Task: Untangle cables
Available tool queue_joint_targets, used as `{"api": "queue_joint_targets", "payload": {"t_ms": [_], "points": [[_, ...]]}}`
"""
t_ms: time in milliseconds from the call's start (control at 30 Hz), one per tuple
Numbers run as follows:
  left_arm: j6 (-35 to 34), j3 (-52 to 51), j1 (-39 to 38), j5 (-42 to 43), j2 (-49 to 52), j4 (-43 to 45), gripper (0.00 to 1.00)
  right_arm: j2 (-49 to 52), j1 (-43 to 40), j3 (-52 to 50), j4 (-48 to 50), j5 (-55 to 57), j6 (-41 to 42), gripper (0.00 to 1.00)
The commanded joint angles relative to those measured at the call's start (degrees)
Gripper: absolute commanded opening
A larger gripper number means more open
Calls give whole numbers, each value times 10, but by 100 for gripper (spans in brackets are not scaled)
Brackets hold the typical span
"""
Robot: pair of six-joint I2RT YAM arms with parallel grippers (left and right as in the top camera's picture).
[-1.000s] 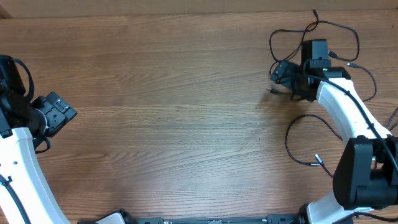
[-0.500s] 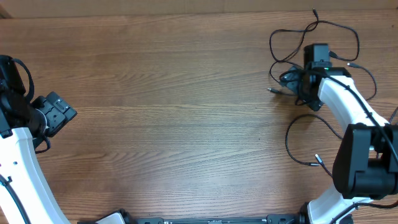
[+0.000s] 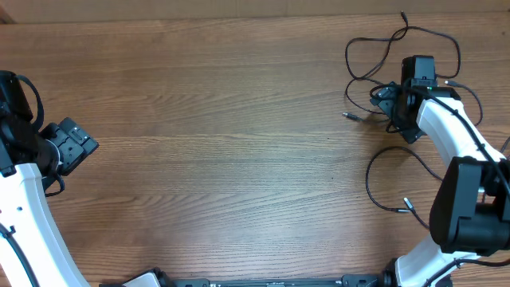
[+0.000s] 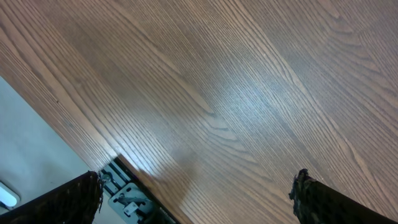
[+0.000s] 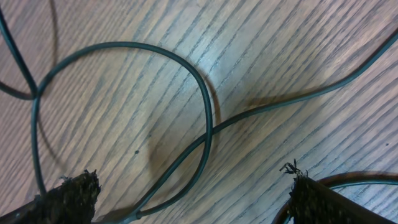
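Overhead view placed the cables (image 3: 347, 56) in loose overlapping loops at the far right of the desk (image 3: 239, 119). The right end effector (image 5: 191, 177) hung just above them, spread wide astride a crossing of two strands. The left end effector (image 4: 198, 183) stood spread and empty at the left edge. Risk noted: closing there could pinch both strands together, and a pull would then tighten the crossing or drag the whole heap.

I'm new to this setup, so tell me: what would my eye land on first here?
A tangle of thin black cables loops across the far right of the wooden table. The right arm's fingers hang open over one loop, while the left arm sits at the opposite edge.
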Motion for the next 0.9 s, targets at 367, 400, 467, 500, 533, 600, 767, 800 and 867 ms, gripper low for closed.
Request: {"api": "queue_joint_targets", "payload": {"t_ms": [367,400,467,500,533,600,767,800,867], "points": [[-9,-2,2,1,1,-1,100,64,2,1,6,-39,5,82],[-9,-2,2,1,1,-1,100,64,1,1,3,-39,3,80],[-9,-2,2,1,1,-1,100,64,1,1,-4,-39,-5,80],[-9,-2,2,1,1,-1,99,64,1,1,-6,-39,-13,80],[-9,-2,2,1,1,-1,100,64,1,1,-9,-39,-21,80],[-9,-2,2,1,1,-1,99,63,1,1,-15,-39,-39,80],[-9,-2,2,1,1,-1,99,54,1,1,-37,-38,-60,81],[-9,-2,2,1,1,-1,99,50,1,1,-42,-37,-61,81],[-9,-2,2,1,1,-1,99,41,1,1,-48,-35,-66,81]]}}
